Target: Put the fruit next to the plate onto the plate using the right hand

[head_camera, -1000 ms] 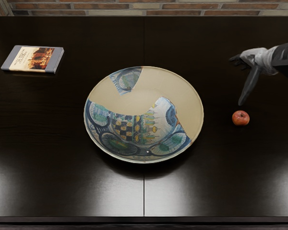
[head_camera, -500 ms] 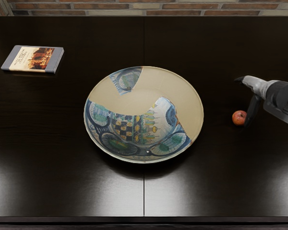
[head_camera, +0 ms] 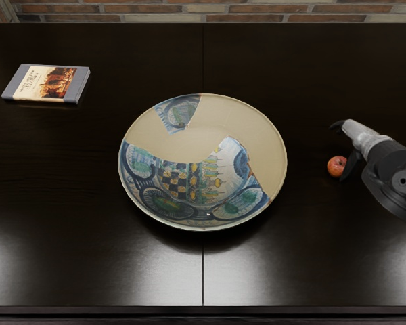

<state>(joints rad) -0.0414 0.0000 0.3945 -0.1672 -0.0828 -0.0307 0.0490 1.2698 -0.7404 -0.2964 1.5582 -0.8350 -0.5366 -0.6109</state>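
Fruit (head_camera: 336, 166) still on table (head_camera: 88, 237) right of plate (head_camera: 237, 122); right hand (head_camera: 355, 141) has dropped to just beside it, can't tell if closed; grasp pending.

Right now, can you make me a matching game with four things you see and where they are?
Things:
1. book
2. plate
3. fruit
4. right hand

Places:
A. in the middle
B. at the right edge, beside the fruit
C. far left corner
D. small and red, just right of the plate

Pairs: 1-C, 2-A, 3-D, 4-B
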